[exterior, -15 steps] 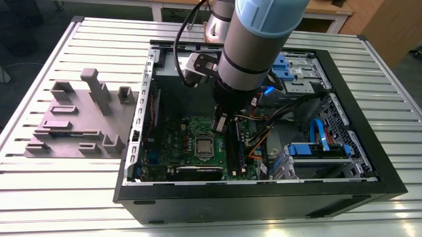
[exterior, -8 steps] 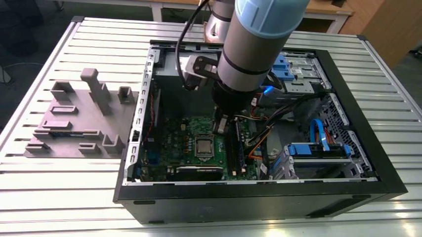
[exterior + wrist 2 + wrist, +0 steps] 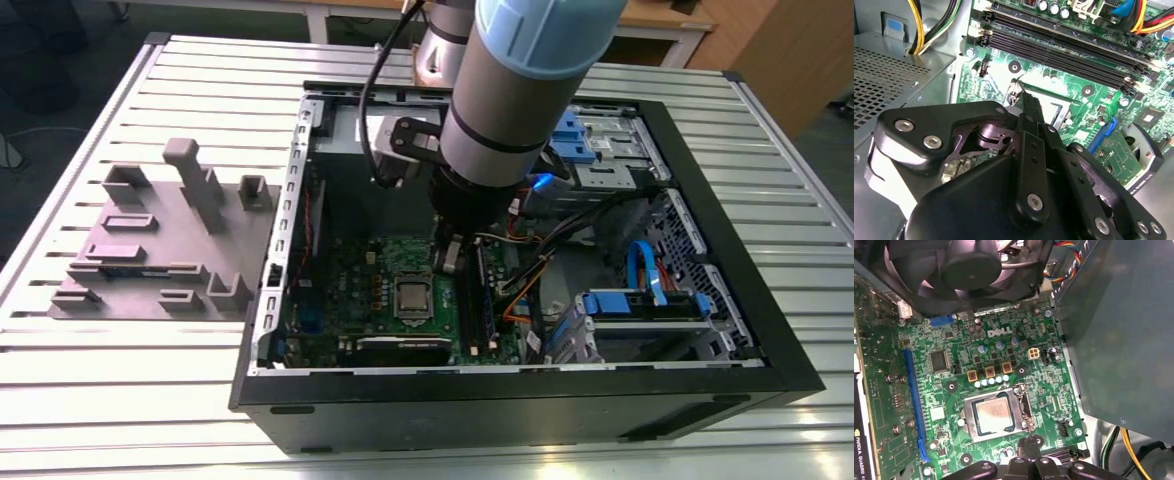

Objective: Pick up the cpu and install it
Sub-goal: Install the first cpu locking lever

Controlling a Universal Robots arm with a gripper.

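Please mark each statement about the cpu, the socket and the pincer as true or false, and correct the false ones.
1. The cpu lies in the socket on the motherboard. True.
2. The pincer holds the cpu. False: in the first wrist view the cpu lies in the socket, apart from the pincer tips.
3. The arm reaches down into the open case. True.
4. The case lies on a wooden floor. False: it lies on a ribbed metal table.
5. A grey fixture block lies inside the case. False: it lies on the table, on the exterior view's left of the case.
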